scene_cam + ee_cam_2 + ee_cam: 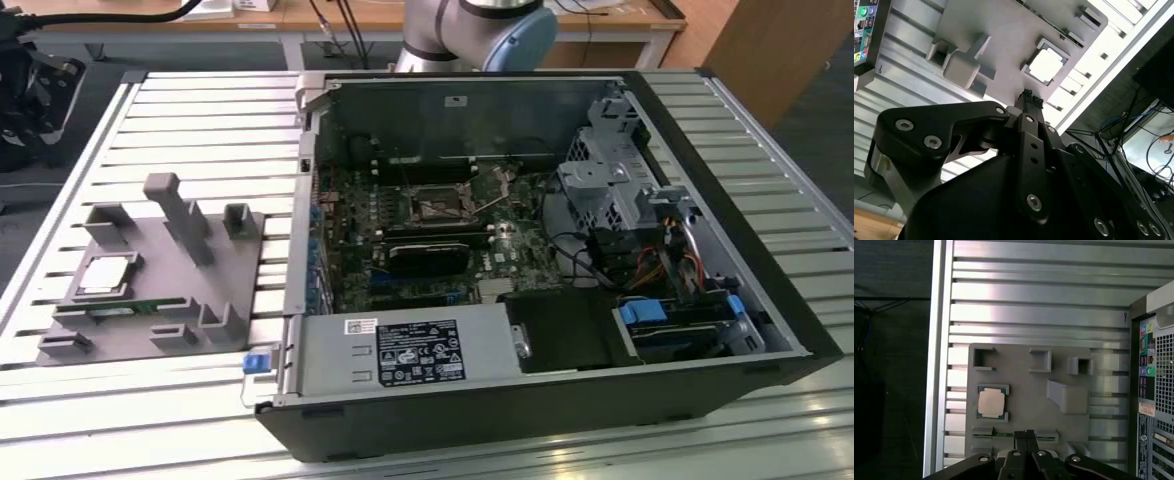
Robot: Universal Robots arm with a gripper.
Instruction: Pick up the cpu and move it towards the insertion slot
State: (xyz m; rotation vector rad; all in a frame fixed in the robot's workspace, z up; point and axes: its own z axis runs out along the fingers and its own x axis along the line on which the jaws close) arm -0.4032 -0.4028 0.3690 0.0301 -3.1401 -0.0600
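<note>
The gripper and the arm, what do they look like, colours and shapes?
In both wrist views the gripper is matte black, built of broad angular link plates studded with round silver screw heads and narrowing towards the front. In the exterior view the arm is a smooth silvery-grey tube with a light blue joint cap.

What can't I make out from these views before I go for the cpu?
Insertion slot: too small in the exterior view to tell whether its frame is latched.
Cpu: corner marking too small in the first wrist view; glare washes out its top in the second wrist view.
Gray holder: one edge hidden behind the gripper in the first wrist view.
</note>
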